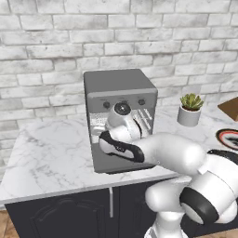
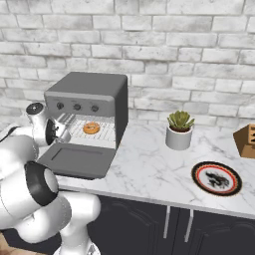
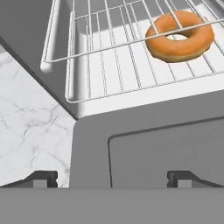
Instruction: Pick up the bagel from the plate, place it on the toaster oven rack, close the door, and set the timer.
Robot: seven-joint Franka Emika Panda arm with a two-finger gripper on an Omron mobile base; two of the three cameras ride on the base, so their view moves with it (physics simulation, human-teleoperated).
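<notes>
Tool (image 3: 112,177) fingertips spread wide, empty, over open door (image 3: 166,153) | bagel (image 3: 180,36) on oven rack (image 3: 113,57) (plate (image 2: 216,178) bare) | door looks stiff, hinged; likely push up at front edge

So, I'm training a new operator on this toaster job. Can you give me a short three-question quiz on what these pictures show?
1. True or false: the bagel lies on the rack.
2. The oven door is: A) shut, B) folded down open, C) missing.
3. What is left on the plate?

Key
1. True.
2. B; the open, empty tool hangs above it.
3. Nothing, it is bare, right of the potted plant.
</notes>
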